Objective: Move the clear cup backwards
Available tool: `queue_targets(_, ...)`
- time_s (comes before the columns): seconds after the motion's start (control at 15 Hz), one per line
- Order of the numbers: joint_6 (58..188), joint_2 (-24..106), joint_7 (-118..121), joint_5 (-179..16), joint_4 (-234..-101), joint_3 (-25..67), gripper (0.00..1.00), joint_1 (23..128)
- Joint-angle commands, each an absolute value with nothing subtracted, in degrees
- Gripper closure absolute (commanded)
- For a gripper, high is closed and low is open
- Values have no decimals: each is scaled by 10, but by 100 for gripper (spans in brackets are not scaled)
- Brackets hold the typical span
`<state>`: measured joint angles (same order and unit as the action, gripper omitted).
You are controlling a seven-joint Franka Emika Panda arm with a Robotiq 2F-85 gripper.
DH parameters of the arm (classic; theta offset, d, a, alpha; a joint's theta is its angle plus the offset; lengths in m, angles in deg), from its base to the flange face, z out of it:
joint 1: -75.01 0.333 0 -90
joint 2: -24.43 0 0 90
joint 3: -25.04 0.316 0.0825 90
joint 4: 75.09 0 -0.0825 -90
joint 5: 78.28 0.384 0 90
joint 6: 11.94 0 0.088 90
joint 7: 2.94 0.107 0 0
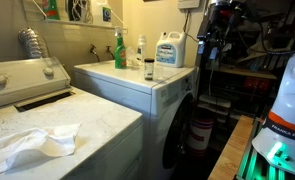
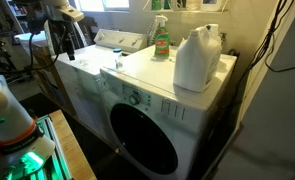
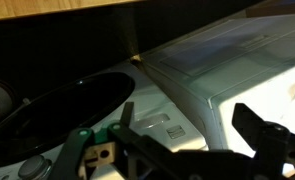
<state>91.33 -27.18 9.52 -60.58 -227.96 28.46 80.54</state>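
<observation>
Top of the front-loading washer [image 1: 177, 95] seen in both exterior views. The clear cup [image 1: 148, 69] stands upright on the washer's white lid, near the front edge. It is just in front of the clear bottle with green top [image 1: 140, 52] and beside the white jug [image 1: 168, 50]. In an exterior view we find the clear cup [image 2: 117, 62] at the lid's corner nearest the arm [image 2: 59, 30], well apart from the jug and the green spray bottle [image 2: 161, 40].

In the wrist view we see the gripper [image 3: 167, 145] with its jaws spread wide and nothing between them. One finger [image 3: 75, 150] lies over the round door [image 3: 57, 110], the other [image 3: 259, 132] over the neighbouring machine's top. The cup does not show in this view. It stands up on the lid, apart from the jaws, which hang off the machine's front side. A crumpled cloth [image 1: 32, 143] lies on the neighbouring machine.
</observation>
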Motion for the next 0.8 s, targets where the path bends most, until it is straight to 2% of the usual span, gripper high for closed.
queue_targets(0.0,909,-272,88,-599,-2278,293,0,794)
queue_targets(0.73,919,-236,64,-613,-2229,276,0,771)
